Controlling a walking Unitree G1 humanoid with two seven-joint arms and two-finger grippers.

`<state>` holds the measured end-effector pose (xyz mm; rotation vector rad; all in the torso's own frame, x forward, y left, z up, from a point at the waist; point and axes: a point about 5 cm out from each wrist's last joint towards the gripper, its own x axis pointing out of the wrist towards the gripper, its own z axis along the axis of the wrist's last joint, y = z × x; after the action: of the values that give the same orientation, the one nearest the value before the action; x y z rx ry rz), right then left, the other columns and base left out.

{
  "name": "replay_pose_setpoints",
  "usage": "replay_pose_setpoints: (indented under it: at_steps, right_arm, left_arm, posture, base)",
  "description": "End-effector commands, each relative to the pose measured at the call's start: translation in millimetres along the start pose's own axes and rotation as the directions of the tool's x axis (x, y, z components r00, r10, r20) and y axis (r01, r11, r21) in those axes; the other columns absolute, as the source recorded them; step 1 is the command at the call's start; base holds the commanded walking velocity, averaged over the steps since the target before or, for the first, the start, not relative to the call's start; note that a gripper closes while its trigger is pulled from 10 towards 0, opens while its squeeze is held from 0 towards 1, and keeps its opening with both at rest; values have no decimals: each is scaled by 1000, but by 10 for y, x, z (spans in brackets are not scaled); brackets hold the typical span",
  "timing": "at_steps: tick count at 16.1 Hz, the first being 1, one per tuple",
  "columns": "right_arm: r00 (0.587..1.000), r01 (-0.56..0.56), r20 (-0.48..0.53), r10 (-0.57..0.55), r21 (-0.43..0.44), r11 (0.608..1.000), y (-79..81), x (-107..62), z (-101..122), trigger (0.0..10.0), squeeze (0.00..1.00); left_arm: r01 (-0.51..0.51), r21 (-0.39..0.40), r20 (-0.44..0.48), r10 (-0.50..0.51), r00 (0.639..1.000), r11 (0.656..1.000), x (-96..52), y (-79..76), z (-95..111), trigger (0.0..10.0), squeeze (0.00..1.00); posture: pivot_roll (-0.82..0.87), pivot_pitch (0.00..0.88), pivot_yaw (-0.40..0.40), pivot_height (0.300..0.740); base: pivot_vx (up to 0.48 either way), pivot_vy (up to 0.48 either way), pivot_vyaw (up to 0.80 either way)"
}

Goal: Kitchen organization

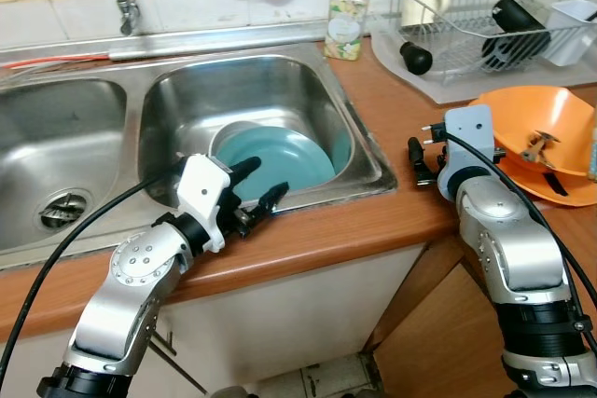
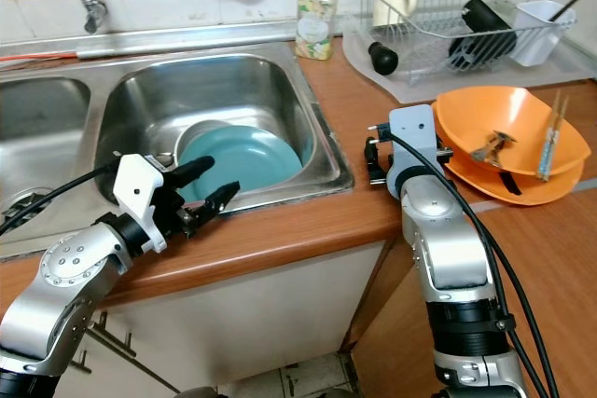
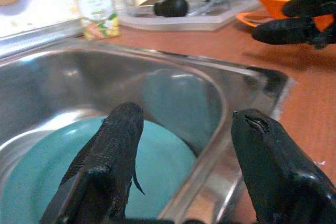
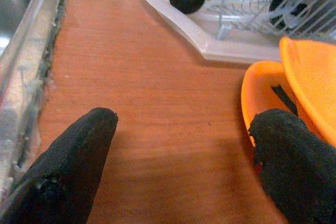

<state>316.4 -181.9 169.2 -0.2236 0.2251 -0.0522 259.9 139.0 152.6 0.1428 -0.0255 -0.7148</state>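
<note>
The left gripper (image 1: 256,188) hangs at the front rim of the sink (image 1: 368,151), its fingers spread apart and empty. In the left wrist view one finger (image 3: 113,145) is over the basin and the other (image 3: 273,156) is over the rim. The risk I see: if the gripper goes down like this, the outer finger can hit the steel rim, and the plate can slip, because it looks smooth and perhaps wet.

The teal plate (image 1: 280,157) lies in the right basin, leaning a little on the basin wall. It is just beyond and below the left fingertips, not touched.

The right gripper (image 1: 418,163) hovers over the counter (image 1: 373,100), fingers apart, holding nothing, just beside the orange bowls (image 1: 536,118). A careless move there can push them.

Farther back stand the soap bottle (image 1: 347,14) and the rack (image 1: 476,16).
</note>
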Motion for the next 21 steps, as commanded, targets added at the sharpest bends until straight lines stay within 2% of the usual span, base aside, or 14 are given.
replay_pose_setpoints:
  at_steps: [1, 5, 10, 13, 14, 17, 21]
  right_arm:
    - [999, -4, -37, 5, 16, 1000, -50, 14, -40, 10000, 0]
    - [994, 5, -107, -3, 17, 1000, -187, 40, -89, 10000, 0]
    - [991, 15, -136, -14, 8, 1000, -322, 91, -94, 10000, 0]
    - [983, -29, -180, 32, 17, 999, -350, 141, -108, 10000, 0]
    - [981, -43, -188, 47, 25, 999, -350, 151, -111, 10000, 0]
    - [956, -151, -235, 176, 123, 981, -254, 153, -98, 10000, 0]
    - [936, -205, -244, 252, 203, 958, -174, 136, -44, 10000, 0]
  left_arm:
    - [34, 25, 5, -34, 999, 999, -6, -42, 36, 10000, 0]
    - [68, 27, -2, -68, 998, 997, -7, -88, 21, 10000, 0]
    - [69, 26, 0, -69, 998, 997, -13, -87, 17, 10000, 0]
    - [63, 27, -8, -63, 998, 998, -38, -72, 4, 10000, 0]
    - [62, 28, -10, -61, 998, 998, -41, -70, 3, 10000, 0]
    - [46, 25, -5, -45, 999, 999, -51, -58, 10, 10000, 0]
    - [39, 27, -5, -39, 999, 999, -56, -51, 16, 10000, 0]
  posture:
    - [-23, 0, 15, 740]
    - [-31, 0, 15, 740]
    - [-29, 0, 12, 740]
    - [-23, 0, 4, 740]
    - [-23, 0, 3, 740]
    - [-18, 0, -7, 740]
    - [-15, 0, -6, 740]
  base:
    - [0, 0, 0]
    - [0, 0, 0]
    - [0, 0, 0]
    - [0, 0, 0]
    - [0, 0, 0]
    - [0, 0, 0]
    - [0, 0, 0]
